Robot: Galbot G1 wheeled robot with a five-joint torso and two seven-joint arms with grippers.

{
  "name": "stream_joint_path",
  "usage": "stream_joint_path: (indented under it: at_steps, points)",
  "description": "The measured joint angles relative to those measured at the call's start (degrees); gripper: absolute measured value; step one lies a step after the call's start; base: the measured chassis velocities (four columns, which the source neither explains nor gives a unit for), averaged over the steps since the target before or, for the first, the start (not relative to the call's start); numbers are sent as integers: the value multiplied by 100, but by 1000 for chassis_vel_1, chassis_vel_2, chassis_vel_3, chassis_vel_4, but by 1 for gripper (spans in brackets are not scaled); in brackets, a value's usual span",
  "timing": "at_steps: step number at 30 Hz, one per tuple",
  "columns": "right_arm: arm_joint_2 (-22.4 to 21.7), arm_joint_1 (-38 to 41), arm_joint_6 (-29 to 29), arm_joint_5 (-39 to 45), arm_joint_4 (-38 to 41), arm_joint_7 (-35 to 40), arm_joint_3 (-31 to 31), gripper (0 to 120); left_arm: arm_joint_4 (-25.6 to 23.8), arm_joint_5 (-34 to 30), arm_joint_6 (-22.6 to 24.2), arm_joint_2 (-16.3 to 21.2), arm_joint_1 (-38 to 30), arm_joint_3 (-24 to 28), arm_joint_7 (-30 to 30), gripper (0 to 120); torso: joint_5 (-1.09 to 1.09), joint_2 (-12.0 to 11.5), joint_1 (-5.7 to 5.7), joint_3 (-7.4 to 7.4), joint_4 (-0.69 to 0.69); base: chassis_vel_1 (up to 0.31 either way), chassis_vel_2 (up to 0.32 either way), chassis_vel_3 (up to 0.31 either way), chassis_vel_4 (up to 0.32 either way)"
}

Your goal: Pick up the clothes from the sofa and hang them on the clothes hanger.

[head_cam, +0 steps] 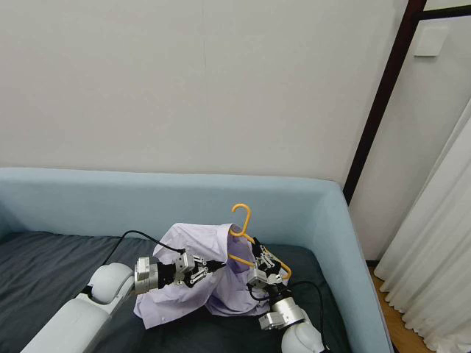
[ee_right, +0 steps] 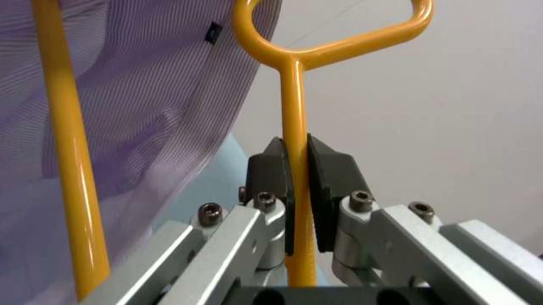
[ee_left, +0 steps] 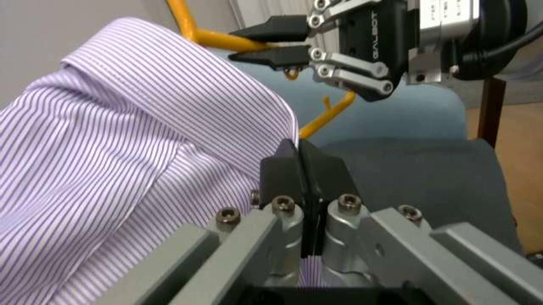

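A lilac striped shirt [head_cam: 193,283] lies bunched on the sofa's dark seat, partly draped over a yellow hanger [head_cam: 242,219] whose hook stands upright. My left gripper [head_cam: 208,267] reaches in from the left and is shut on the shirt's edge [ee_left: 203,108], fingers [ee_left: 280,170] pressed together on the fabric. My right gripper [head_cam: 260,259] is shut on the hanger's shoulder arm, just beside the hook. In the left wrist view the right gripper [ee_left: 273,43] pinches the yellow bar beside the shirt's shoulder. Purple cloth [ee_right: 144,95] hangs over one hanger arm.
The pale blue sofa [head_cam: 147,198] has a high back and a right armrest [head_cam: 353,272]. Its dark grey seat cushion [head_cam: 51,257] stretches left. A white wall rises behind, with a dark door frame [head_cam: 379,103] and white curtain [head_cam: 434,250] at the right.
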Motion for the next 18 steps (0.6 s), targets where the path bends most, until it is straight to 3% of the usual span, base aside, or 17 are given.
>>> stream_joint_path:
  at_steps: [8,18]
  points:
    - [-66,8,121,-122,76,13,174,5,66,-40,-200,46,100,4,-267,0,0,0,0,0,1,0,0,0,0]
    - [-7,76,300,-310,122,60,270,5,3,-111,-537,399,575,-342,-570,36,-2,0,0,0,2,0,0,0,0]
